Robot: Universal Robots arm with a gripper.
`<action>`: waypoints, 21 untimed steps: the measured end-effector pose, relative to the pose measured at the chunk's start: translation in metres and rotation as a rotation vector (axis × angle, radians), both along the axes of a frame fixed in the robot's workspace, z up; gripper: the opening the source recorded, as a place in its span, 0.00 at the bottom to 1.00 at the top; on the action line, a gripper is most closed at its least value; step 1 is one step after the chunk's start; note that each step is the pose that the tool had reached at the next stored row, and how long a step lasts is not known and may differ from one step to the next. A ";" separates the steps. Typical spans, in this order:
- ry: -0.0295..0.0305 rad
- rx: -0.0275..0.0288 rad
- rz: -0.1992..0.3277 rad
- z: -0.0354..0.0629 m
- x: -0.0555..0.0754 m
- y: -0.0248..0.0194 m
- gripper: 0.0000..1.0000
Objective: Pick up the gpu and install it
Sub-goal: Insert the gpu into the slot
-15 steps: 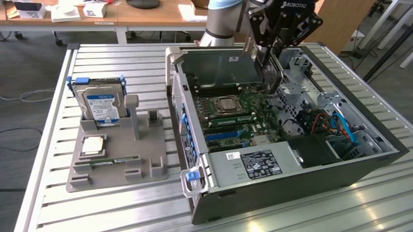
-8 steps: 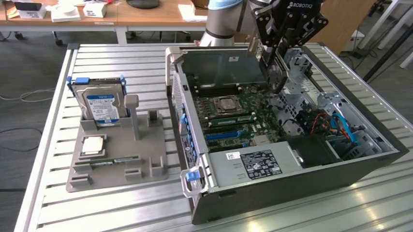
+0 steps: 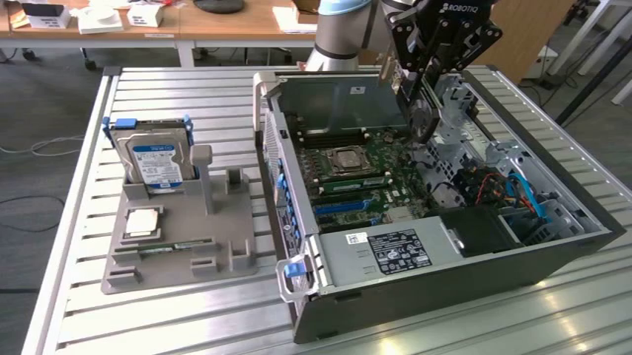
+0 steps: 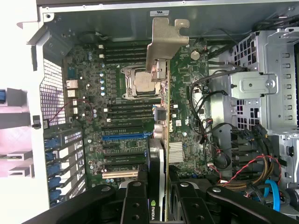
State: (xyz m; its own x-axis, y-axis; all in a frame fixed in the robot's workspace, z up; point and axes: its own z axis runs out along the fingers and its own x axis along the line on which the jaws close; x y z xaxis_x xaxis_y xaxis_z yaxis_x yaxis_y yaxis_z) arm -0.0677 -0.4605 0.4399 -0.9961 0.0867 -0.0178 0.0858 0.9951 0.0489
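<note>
On the slatted metal table (image 3: 148, 325): a computer case (image 3: 474, 281) lying on its side, panel off, motherboard (image 3: 365, 185) facing up. Toward the exterior view's left of the case, well apart from the work, a grey parts holder (image 3: 222, 222). Carries a silver hard drive (image 3: 155, 163) with a blue label stood on edge, a square processor chip (image 3: 143, 222) lying flat, and a slim memory stick (image 3: 173, 248) just beside it. None of these touched.

Over the far half of the case, the gripper (image 3: 413, 80), clamped on the gpu (image 3: 422, 118) with a finger pressed to each face of the card. Hangs above the board, reaching out from the fingers, with the pale bracket (image 4: 167, 42) at the end farthest from the grip. From the wrist, appears edge-on as a thin line over the board. Overlaps the edge of the processor socket (image 4: 140, 84) and runs crosswise to the blue expansion slot (image 4: 126, 136).

Progress, as a judgement:
- **Pick-up:** done. Card clear of holder and table, carried wholly by the fingers.
- **Transfer:** largely done. Card already inside the outline of the case.
- **Installation:** not done. Appears to sit above the board rather than in any slot, with no contact visible between card edge and connector, and the bracket not against the case's rear wall.
- **Left undone, by the look of it:** lining up with a slot and seating.
</note>
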 end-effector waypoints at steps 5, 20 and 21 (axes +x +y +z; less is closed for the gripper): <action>-0.0001 0.0000 0.001 0.0000 0.000 0.0000 0.27; 0.0000 -0.0063 0.211 -0.0006 0.000 0.0000 0.27; 0.0000 -0.0068 0.229 -0.0006 0.000 0.0000 0.27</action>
State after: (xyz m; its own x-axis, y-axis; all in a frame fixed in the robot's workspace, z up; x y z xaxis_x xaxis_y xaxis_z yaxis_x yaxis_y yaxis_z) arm -0.0677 -0.4605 0.4393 -0.9897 -0.1421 -0.0176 -0.1428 0.9889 0.0421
